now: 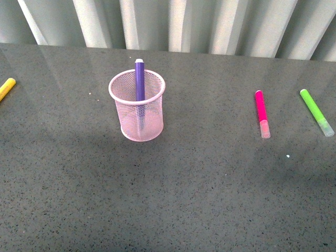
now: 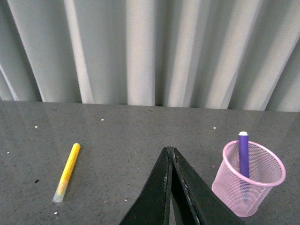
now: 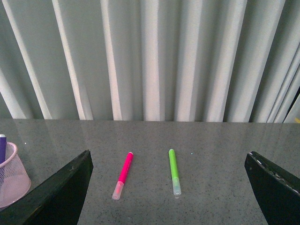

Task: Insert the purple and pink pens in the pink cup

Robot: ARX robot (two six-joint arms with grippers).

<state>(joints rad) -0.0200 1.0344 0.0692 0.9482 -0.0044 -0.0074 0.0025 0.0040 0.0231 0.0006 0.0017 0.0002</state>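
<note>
The grey speckled bench point(image 1: 168, 210) carries everything. The pink cup point(image 1: 149, 123) stands upright toward the far edge, left of the middle. It is pale wire mesh with a solid rolled rim and looks light, so a pen striking the rim, or knocking the purple pen point(image 1: 139, 79) that stands inside it, could tip it over. The right claw point(image 3: 168, 157) hangs with its jaws wide apart, facing the right part of the bench. The left claw point(image 2: 169, 150) has its jaws pressed together on nothing. The pink pen point(image 1: 261, 111) lies flat toward the right edge, its hot-pink barrel pointing to the far edge and its clear cap to the near one. The lime-green marker point(image 1: 315, 109) lies near it, closer to the right edge. A grasp that comes down off-line might take that one instead, or set the round pink barrel rolling. A yellow marker point(image 1: 6, 88) lies at the left edge.
</note>
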